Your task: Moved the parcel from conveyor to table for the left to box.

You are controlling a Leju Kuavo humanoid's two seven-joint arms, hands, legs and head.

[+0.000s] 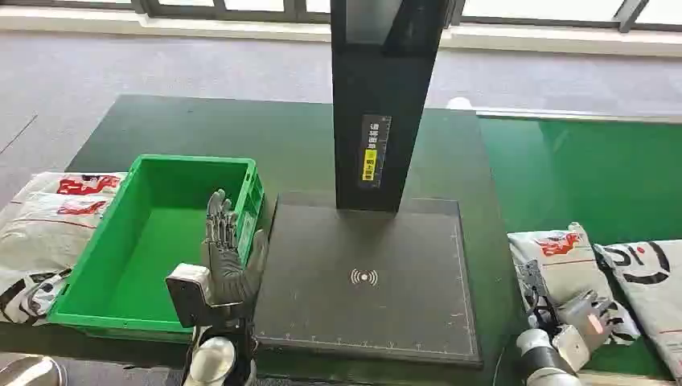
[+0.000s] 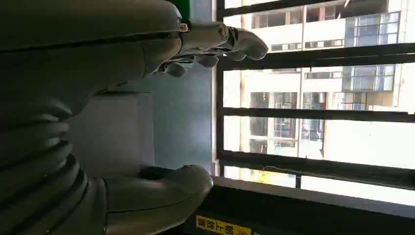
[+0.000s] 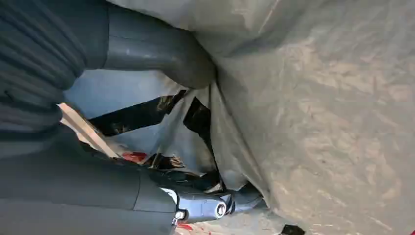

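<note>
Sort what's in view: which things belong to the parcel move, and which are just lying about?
Job:
parcel on the green conveyor, under the right hand
black scanning table
green box
left hand, raised, holding nothing

Lying about:
second conveyor parcel
bags left of box

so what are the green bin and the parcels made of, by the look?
Green bin: looks like rigid moulded plastic, uniform colour, ribbed rim, slight sheen. Parcel under the right hand: soft grey-white printed poly mailer, probably; it creases and wrinkles like film.
</note>
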